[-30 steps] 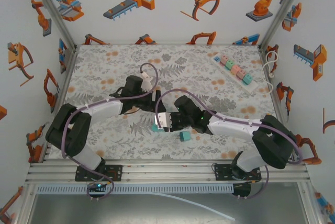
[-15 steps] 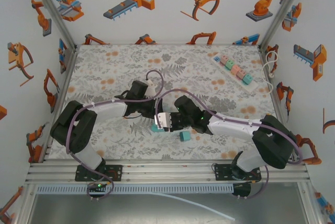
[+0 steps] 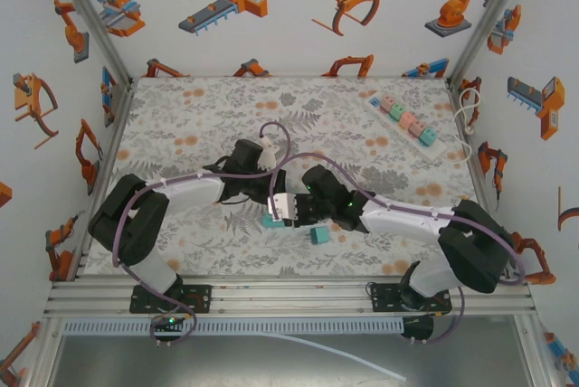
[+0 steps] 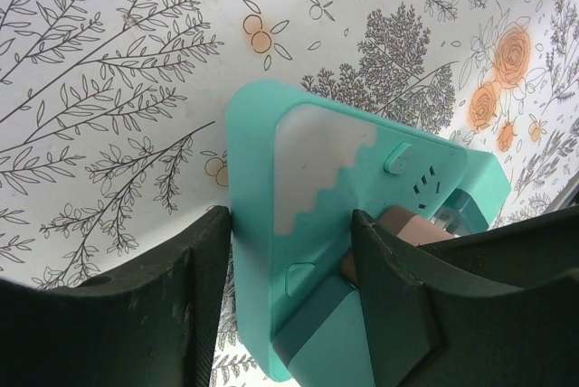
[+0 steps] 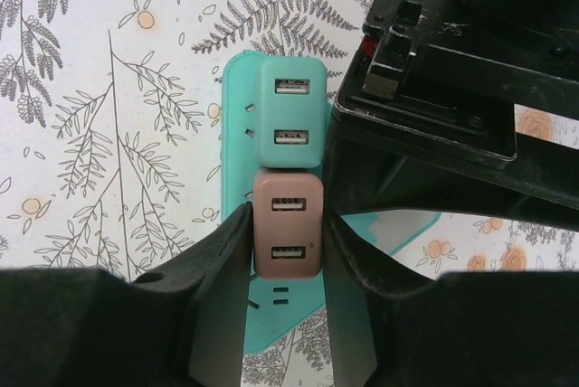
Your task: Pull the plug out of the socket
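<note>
Held above the flower-patterned table (image 3: 181, 116), the teal socket (image 4: 298, 188) serves as the reference point for all positions below. The left gripper (image 4: 289, 256) straddles the socket. Its fingers (image 4: 194, 306) bear against two opposite sides of the socket, pinching its body. The right gripper (image 5: 288, 251) faces the socket from the other side. Its fingers (image 5: 222, 306) are clamped on the pink plug (image 5: 288, 224), one pad on each flank. The pink plug sits seated on the face of the socket, touching the teal plug (image 5: 289, 111) just beside it on the same face. A long strip (image 3: 404, 118) carrying coloured plugs lies well apart from the socket, toward the far right. A small teal cube (image 3: 318, 235) lies near the socket, on its near right side.
</note>
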